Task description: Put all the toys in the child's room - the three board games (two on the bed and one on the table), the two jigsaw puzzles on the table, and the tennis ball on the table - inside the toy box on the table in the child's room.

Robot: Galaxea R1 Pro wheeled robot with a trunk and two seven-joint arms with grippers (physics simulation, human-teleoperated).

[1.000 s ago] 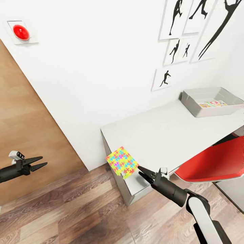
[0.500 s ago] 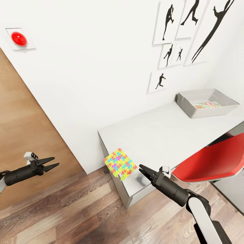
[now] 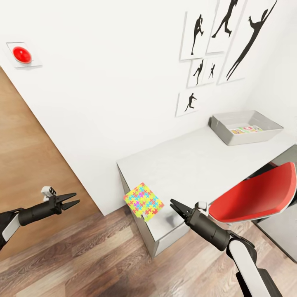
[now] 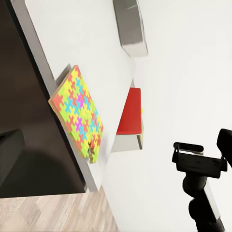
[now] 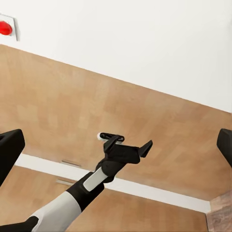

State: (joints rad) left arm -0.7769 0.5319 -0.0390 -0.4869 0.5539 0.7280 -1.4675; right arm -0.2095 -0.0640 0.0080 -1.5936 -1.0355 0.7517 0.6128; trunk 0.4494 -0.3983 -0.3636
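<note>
One jigsaw puzzle [image 3: 143, 201] [image 4: 79, 113], a flat box printed with multicolour pieces, lies on the near left corner of the table [image 3: 194, 163] [image 4: 82, 43] and overhangs the edge. The grey toy box [image 3: 264, 119] [image 4: 130, 26] stands at the far right end by the wall, with colourful flat boxes [image 3: 246, 129] inside. My right gripper [image 3: 175, 205] is open just right of the puzzle, near the table's front edge. My left gripper [image 3: 72, 199] [image 5: 133, 151] is open, out over the floor left of the table and level with the puzzle.
A red chair [image 3: 255, 192] [image 4: 130, 112] is pushed against the table's front, right of my right arm. A wooden door [image 3: 24, 165] lies behind my left arm, with a red button [image 3: 22, 55] on the wall above. Wood-plank floor [image 3: 103, 255] lies below.
The view has shifted slightly, sliding the whole scene left. My left gripper has moved right, closer to the table corner. The right gripper and the puzzle have held their places.
</note>
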